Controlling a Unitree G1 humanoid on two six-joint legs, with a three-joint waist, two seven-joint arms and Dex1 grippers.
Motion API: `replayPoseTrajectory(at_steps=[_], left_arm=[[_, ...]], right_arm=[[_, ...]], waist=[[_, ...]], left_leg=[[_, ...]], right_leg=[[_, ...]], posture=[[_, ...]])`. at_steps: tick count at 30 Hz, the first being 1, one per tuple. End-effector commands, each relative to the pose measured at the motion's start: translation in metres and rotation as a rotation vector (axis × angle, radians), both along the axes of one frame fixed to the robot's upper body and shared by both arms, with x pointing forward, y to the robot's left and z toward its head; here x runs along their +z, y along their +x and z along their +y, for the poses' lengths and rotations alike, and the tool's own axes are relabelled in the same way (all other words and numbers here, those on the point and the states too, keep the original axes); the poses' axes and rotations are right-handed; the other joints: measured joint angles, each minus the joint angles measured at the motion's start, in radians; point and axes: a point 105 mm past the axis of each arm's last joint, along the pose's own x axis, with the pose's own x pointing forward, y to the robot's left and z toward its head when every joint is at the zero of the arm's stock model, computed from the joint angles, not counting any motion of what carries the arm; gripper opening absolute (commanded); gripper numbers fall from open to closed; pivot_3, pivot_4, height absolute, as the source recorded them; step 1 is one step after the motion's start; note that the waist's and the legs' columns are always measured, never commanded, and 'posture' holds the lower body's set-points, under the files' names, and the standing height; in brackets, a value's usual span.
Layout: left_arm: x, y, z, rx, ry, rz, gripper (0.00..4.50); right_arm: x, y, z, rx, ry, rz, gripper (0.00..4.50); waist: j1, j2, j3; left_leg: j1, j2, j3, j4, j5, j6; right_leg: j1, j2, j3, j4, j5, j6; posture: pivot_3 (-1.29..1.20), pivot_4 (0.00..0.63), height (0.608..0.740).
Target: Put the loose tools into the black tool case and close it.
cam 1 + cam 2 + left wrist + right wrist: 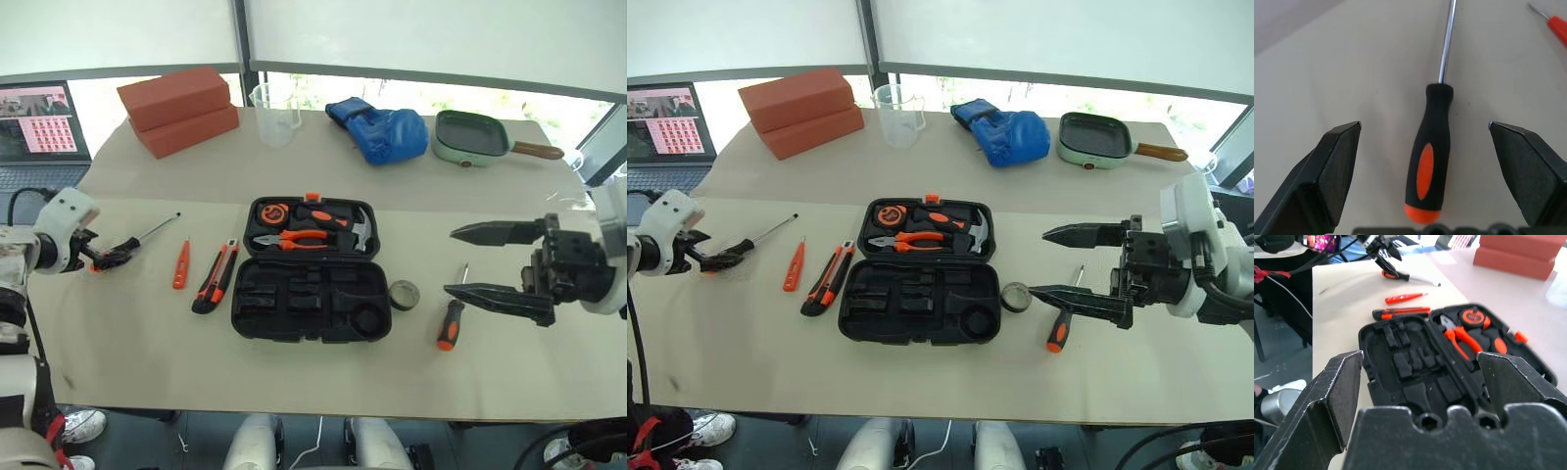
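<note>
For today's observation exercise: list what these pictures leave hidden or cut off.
- Screwdriver handle: in the head views, hidden by the left claw.
- Second screwdriver shaft: partly covered by the right claw.
- Tester pen: cut off by the left wrist view's edge.
- Tool case right end: in the right wrist view, blocked by the right claw's body.

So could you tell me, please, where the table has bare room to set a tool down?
Bare patches: the near strip in front of the black tool case, and the band between the case and the red bricks. Crowded: left of the case, where the utility knife and tester pen lie.
</note>
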Motion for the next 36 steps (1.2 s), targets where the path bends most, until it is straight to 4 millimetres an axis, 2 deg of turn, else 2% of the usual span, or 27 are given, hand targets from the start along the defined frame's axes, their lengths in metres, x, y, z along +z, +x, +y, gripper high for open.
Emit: replayPoseTrajectory(at_steps=[1, 6, 7, 8, 12, 13, 14, 16, 20, 22, 25, 27, 29, 30, 32, 36], left_arm=[[0.003, 0.0, 0.004, -0.01, 0.046, 0.008, 4.5], [0.004, 0.005, 0.009, 0.046, 0.026, -0.018, 4.5], [0.005, 0.007, 0.009, 0.049, 0.028, -0.028, 3.98], [0.005, 0.008, 0.009, 0.049, 0.033, -0.03, 3.82], [0.002, 0.01, 0.009, 0.052, 0.04, -0.025, 2.24], [0.001, 0.01, 0.008, 0.051, 0.039, -0.024, 1.98], [0.001, 0.011, 0.007, 0.05, 0.037, -0.024, 1.45], [0.001, 0.012, 0.004, 0.04, 0.023, -0.029, 0.88], [0.012, 0.019, -0.003, 0.014, 0.002, -0.077, 0.86], [0.026, 0.024, -0.011, -0.03, -0.023, -0.117, 0.86], [0.06, 0.031, -0.038, -0.186, -0.079, -0.207, 0.86], [0.085, 0.03, -0.071, -0.372, -0.122, -0.266, 0.86], [0.1, 0.02, -0.107, -0.558, -0.141, -0.272, 0.86], [0.102, 0.016, -0.128, -0.646, -0.12, -0.261, 0.86], [0.099, 0.009, -0.156, -0.76, -0.077, -0.243, 0.86], [0.072, -0.009, -0.205, -0.978, -0.005, -0.124, 0.86]], right_arm=[[0.009, -0.006, 0.001, 0.002, -0.01, -0.043, 4.33], [0.009, -0.011, 0.004, 0.03, -0.011, -0.033, 4.33], [0.01, -0.011, 0.004, 0.028, -0.01, -0.035, 4.5], [0.01, -0.011, 0.004, 0.026, -0.01, -0.035, 4.5], [0.01, -0.012, 0.005, 0.026, -0.011, -0.038, 4.5], [0.01, -0.012, 0.005, 0.026, -0.012, -0.039, 4.5], [0.01, -0.012, 0.005, 0.025, -0.013, -0.039, 4.5], [0.009, -0.013, 0.005, 0.024, -0.017, -0.04, 4.5], [0.005, -0.012, 0.004, 0.001, -0.045, -0.051, 4.5], [0.002, -0.012, 0.003, -0.012, -0.06, -0.052, 4.5], [-0.003, -0.014, 0.003, -0.016, -0.07, -0.043, 4.5], [-0.008, -0.014, 0.002, -0.021, -0.087, -0.037, 4.5], [-0.012, -0.012, 0.0, -0.036, -0.103, -0.033, 4.5], [-0.014, -0.011, -0.002, -0.045, -0.113, -0.031, 4.5], [-0.017, -0.009, -0.004, -0.054, -0.124, -0.029, 4.5], [-0.018, -0.007, -0.007, -0.066, -0.129, -0.023, 4.5]], waist=[[0.001, -0.001, 0.0], [0.003, -0.002, 0.0], [0.003, -0.002, 0.0], [0.003, -0.003, 0.0], [0.003, -0.003, 0.0], [0.003, -0.003, 0.0], [0.003, -0.003, 0.0], [0.003, -0.003, 0.0], [0.004, -0.003, 0.0], [0.005, -0.004, 0.0], [0.005, -0.007, 0.001], [0.008, -0.008, 0.002], [0.009, -0.008, 0.002], [0.009, -0.008, 0.001], [0.009, -0.008, 0.001], [0.002, -0.007, 0.001]], left_leg=[[0.0, 0.0, 0.0, 0.0, 0.0, 0.0], [0.0, 0.0, -0.002, 0.001, 0.0, 0.0], [0.0, 0.0, -0.002, 0.001, 0.0, 0.0], [0.0, 0.0, -0.002, 0.001, 0.0, 0.0], [-0.001, 0.0, -0.004, 0.002, 0.0, 0.0], [-0.001, 0.0, -0.004, 0.002, 0.0, 0.0], [-0.001, 0.0, -0.004, 0.002, 0.0, 0.0], [-0.001, 0.0, -0.004, 0.002, 0.0, 0.0], [-0.001, 0.0, -0.004, 0.002, 0.0, 0.0], [-0.001, 0.0, -0.004, 0.003, 0.0, 0.0], [-0.005, 0.001, -0.005, 0.006, 0.0, 0.001], [-0.009, 0.001, -0.008, 0.011, -0.001, 0.001], [-0.01, 0.001, -0.009, 0.012, -0.001, 0.002], [-0.009, 0.001, -0.009, 0.012, -0.001, 0.002], [-0.009, 0.001, -0.011, 0.013, -0.002, 0.003], [-0.007, 0.0, -0.012, 0.013, -0.002, 0.003]], right_leg=[[0.0, 0.0, 0.0, 0.0, 0.0, 0.0], [0.0, 0.0, 0.0, 0.0, 0.0, 0.0], [0.0, 0.0, 0.0, 0.0, 0.0, 0.0], [0.001, 0.0, 0.0, 0.0, 0.0, 0.0], [0.0, 0.0, -0.001, 0.001, 0.0, 0.001], [0.0, 0.0, -0.001, 0.001, 0.0, 0.001], [0.0, 0.0, -0.001, 0.001, 0.0, 0.001], [0.0, 0.0, -0.001, 0.001, 0.0, 0.001], [0.001, 0.0, -0.001, 0.001, 0.0, 0.001], [0.001, 0.0, -0.002, 0.001, 0.0, 0.001], [0.0, 0.0, -0.004, 0.002, 0.0, 0.001], [-0.001, 0.0, -0.008, 0.002, 0.0, 0.001], [0.0, -0.001, -0.007, 0.002, 0.001, 0.002], [0.0, -0.001, -0.007, 0.002, 0.001, 0.002], [0.001, -0.001, -0.007, 0.002, 0.002, 0.003], [0.001, 0.0, -0.004, 0.001, 0.002, 0.004]], posture=[[0.0, 0.15, 0.738], [0.0, 0.15, 0.738], [0.0, 0.15, 0.738], [0.0, 0.15, 0.738], [0.0, 0.15, 0.738], [0.0, 0.15, 0.738], [0.0, 0.15, 0.738], [0.0, 0.15, 0.738], [0.0, 0.15, 0.738], [0.0, 0.15, 0.738], [0.0, 0.15, 0.738], [0.0, 0.15, 0.738], [0.0, 0.15, 0.738], [0.0, 0.15, 0.738], [0.0, 0.15, 0.738], [0.0, 0.15, 0.738]])
